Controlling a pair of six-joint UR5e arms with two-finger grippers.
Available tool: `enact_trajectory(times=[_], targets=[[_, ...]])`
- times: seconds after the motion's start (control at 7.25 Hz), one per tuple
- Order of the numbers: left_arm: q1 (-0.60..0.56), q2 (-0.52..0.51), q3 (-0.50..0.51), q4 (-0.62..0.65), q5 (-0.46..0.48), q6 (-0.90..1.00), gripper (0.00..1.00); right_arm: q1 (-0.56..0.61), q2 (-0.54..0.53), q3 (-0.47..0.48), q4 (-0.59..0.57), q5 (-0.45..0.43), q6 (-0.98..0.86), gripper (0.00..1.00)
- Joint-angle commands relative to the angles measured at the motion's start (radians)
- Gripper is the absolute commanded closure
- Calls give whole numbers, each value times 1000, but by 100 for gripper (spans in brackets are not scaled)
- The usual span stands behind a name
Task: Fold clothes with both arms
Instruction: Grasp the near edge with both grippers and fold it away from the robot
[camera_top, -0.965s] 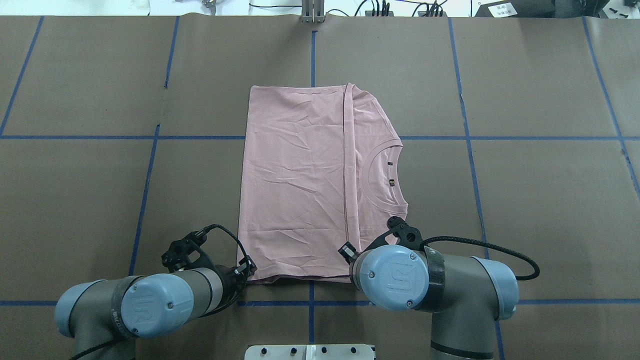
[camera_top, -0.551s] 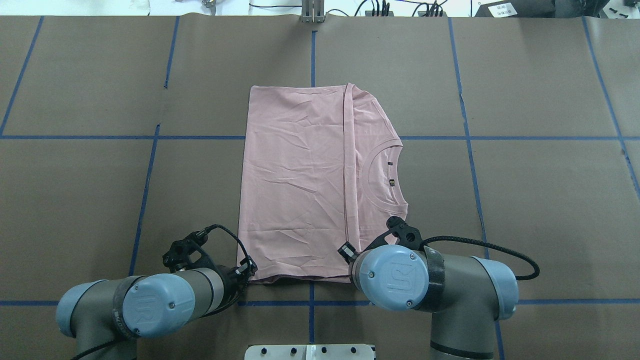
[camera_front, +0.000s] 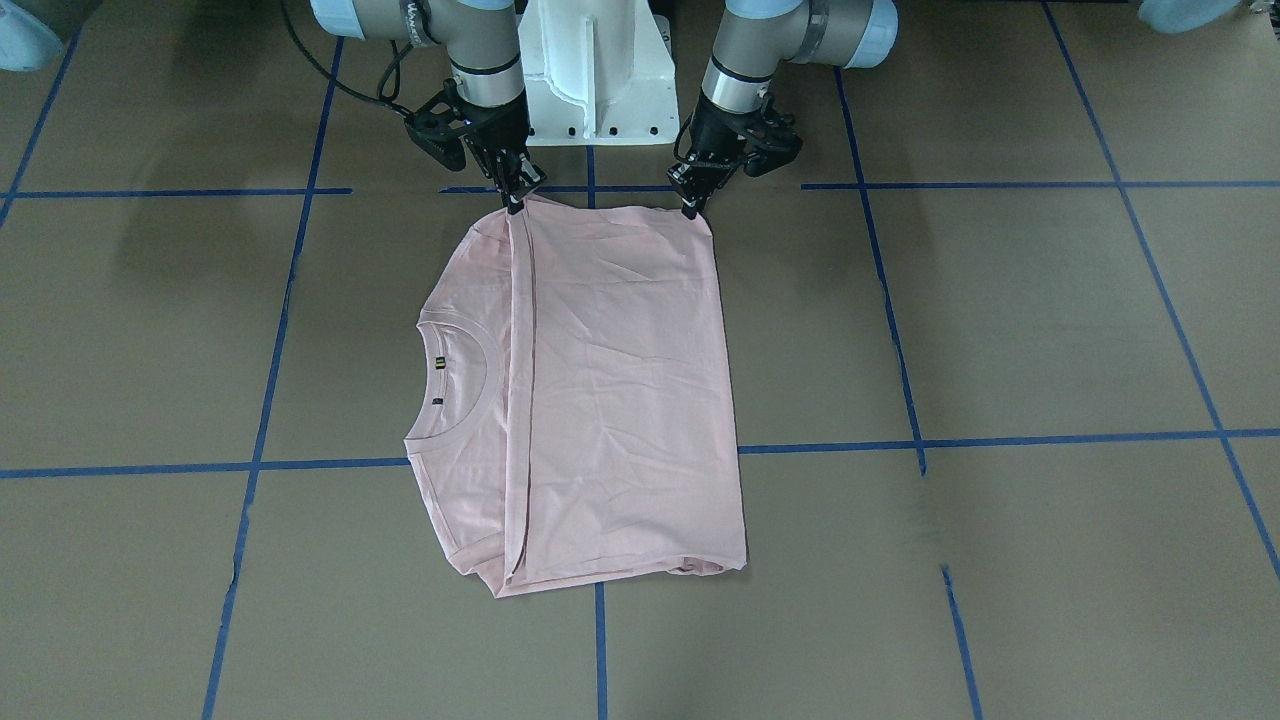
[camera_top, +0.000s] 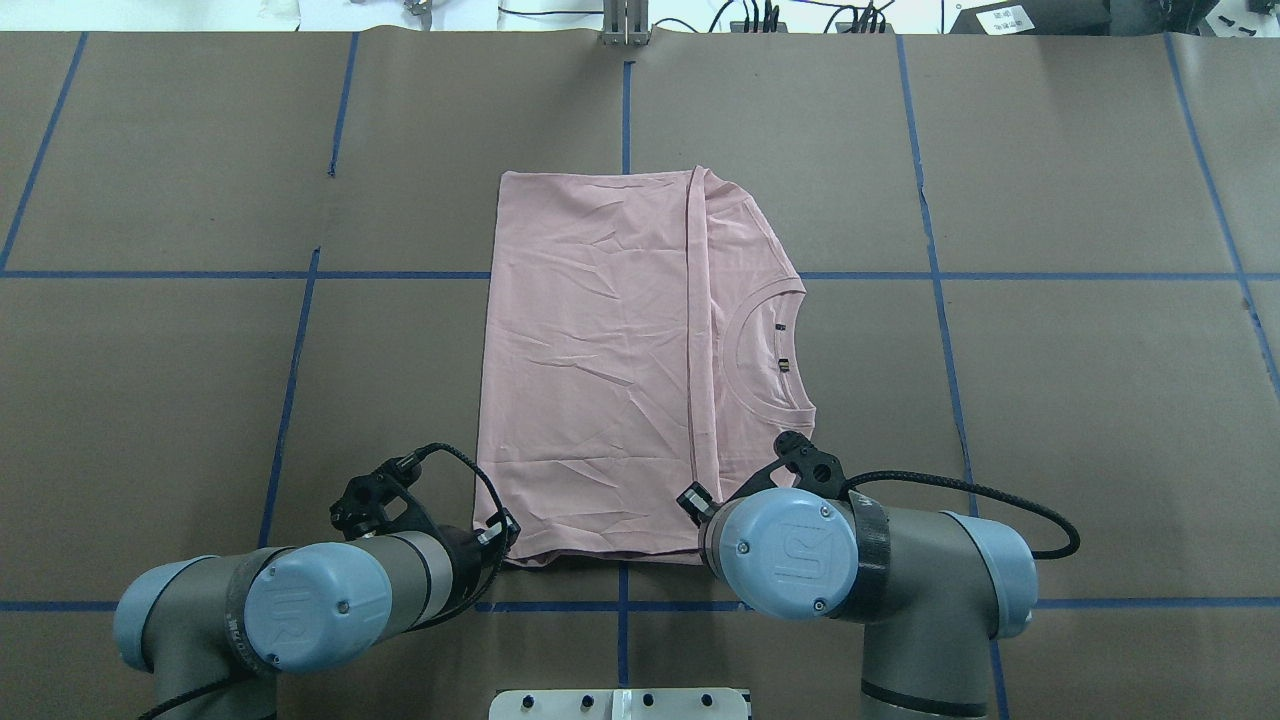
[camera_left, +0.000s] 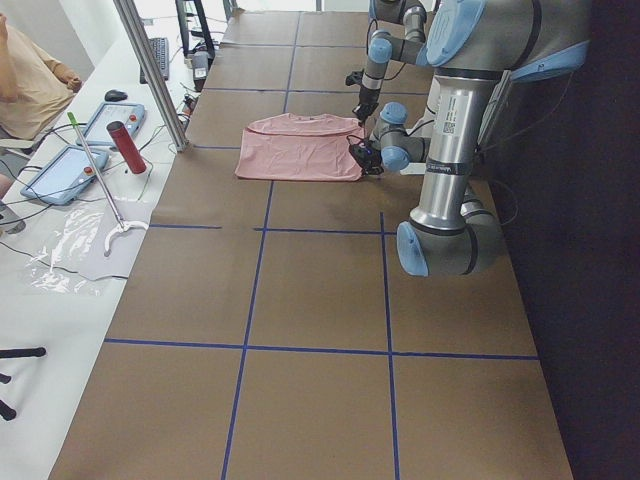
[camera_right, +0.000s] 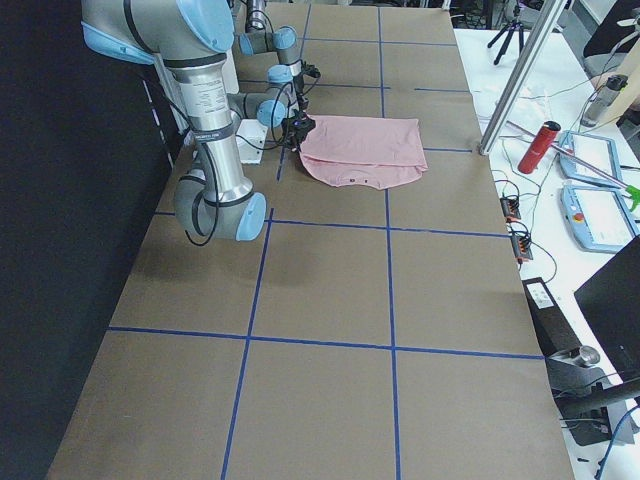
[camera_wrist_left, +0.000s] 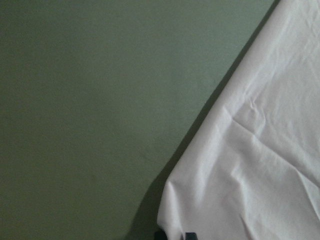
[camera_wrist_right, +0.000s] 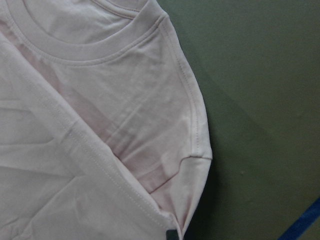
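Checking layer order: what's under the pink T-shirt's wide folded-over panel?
The light pink T-shirt's own lower layer: only its ribbed collar side pokes out. The rest, and any print, is covered.

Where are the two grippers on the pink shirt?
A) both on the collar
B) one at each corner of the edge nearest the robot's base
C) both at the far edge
B: the left gripper and the right gripper each sit at a corner of the shirt, on its edge beside the base.

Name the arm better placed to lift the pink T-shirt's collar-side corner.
Right. The right gripper sits at the near corner of the light pink T-shirt on its ribbed collar side; the left gripper is at the opposite corner.
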Motion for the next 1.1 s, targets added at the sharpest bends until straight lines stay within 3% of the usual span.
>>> enact_trajectory(times=[0.0,0.14,0.28,0.41,0.55,0.69,0.96], targets=[[-4,8,-49,21,0,-2,100,5,-3,3,0,0,-12,100],[-1,12,-146,79,2,-20,100,-14,-29,35,0,-10,-11,100],[32,16,-227,166,3,-87,100,-74,-75,147,-8,-26,1,100],[90,15,-304,243,5,-128,100,-146,-123,288,-94,-74,12,100],[92,9,-388,302,3,-130,100,-139,-108,393,-233,-87,17,100],[65,-7,-395,311,2,-114,100,-58,-42,399,-300,-75,-1,100],[-134,-147,-282,311,-7,60,100,119,68,267,-288,-64,-204,100]])
